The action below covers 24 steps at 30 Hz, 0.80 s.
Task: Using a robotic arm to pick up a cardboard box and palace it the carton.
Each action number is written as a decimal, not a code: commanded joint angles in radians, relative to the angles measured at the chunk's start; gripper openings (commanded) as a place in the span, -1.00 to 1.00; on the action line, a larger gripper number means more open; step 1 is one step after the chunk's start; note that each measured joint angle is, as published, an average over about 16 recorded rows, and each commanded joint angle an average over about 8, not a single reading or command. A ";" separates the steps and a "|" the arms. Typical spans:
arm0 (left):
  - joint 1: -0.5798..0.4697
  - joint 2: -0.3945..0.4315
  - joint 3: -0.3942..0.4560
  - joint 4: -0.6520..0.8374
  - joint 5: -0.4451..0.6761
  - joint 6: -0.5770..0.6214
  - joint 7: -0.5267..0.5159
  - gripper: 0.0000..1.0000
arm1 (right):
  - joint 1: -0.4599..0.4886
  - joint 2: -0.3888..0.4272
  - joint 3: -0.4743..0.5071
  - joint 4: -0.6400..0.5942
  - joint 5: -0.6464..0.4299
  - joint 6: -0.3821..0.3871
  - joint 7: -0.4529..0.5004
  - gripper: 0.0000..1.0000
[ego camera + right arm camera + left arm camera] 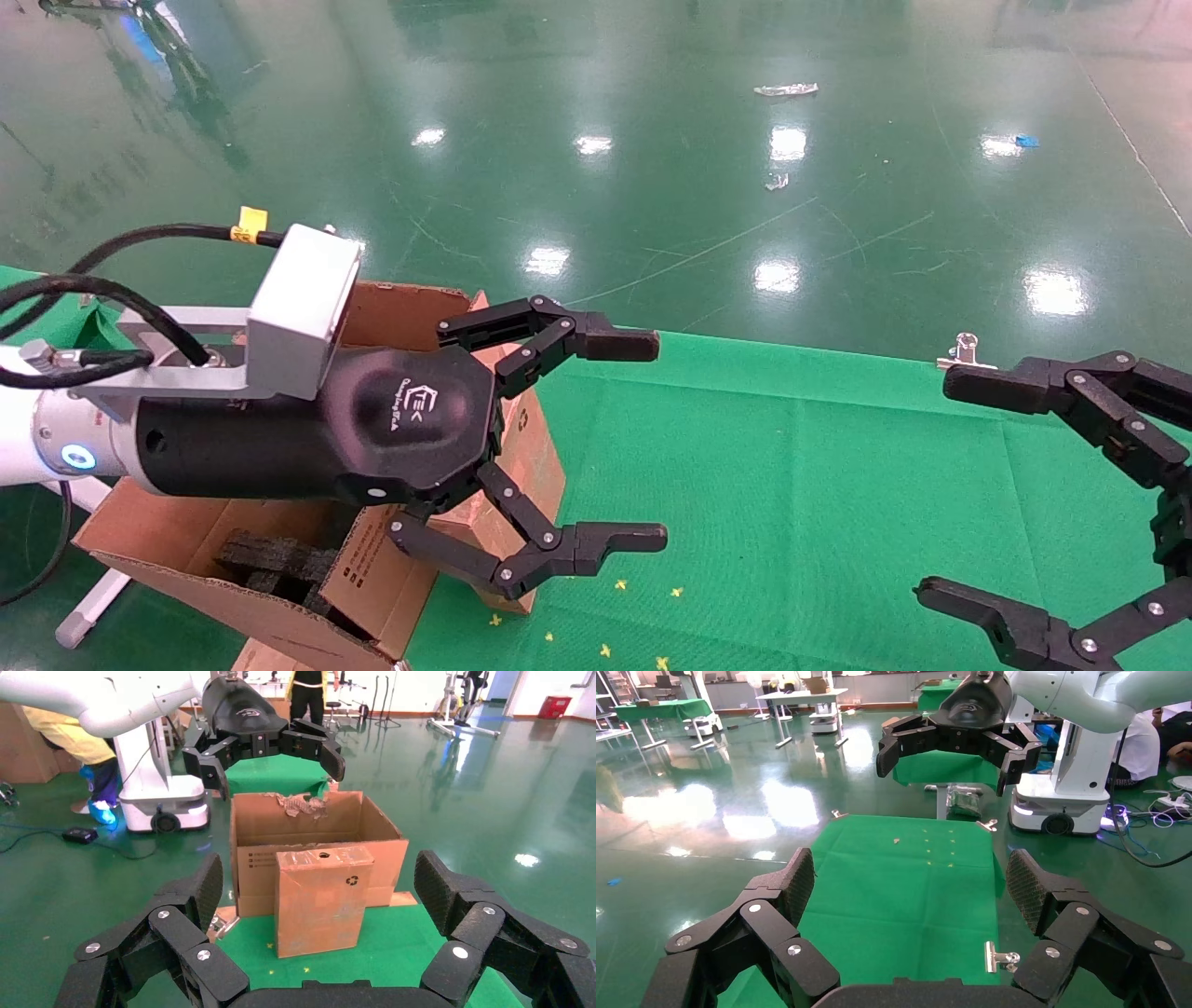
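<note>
Two grippers face each other across the green cloth, both spread wide and neither carrying anything. The left gripper, on the white robotic arm with its grey camera block, hangs above and just in front of the carton. The right gripper, all black linked fingers, sits well apart at the cloth's far side.

From the right wrist view the cardboard box stands upright on the cloth, leaning or pressed against the carton's front wall; I can't quite tell whether they touch. It is not yet inside. In the head view the left gripper's body covers part of it, but much of its brown face still shows.

My guess is the splayed fingers are lined up to straddle the box's narrow sides. The box is flat and oblong, plain brown board with glossy tape across its top and a small recycling mark. The carton is rougher corrugated board, its back edge torn ragged, with black foam blocks inside and printed lettering on one flap.
</note>
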 commanded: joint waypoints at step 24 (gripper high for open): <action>-0.020 0.049 0.103 0.010 0.199 -0.035 -0.010 1.00 | 0.001 0.000 -0.001 -0.001 0.001 0.000 -0.001 1.00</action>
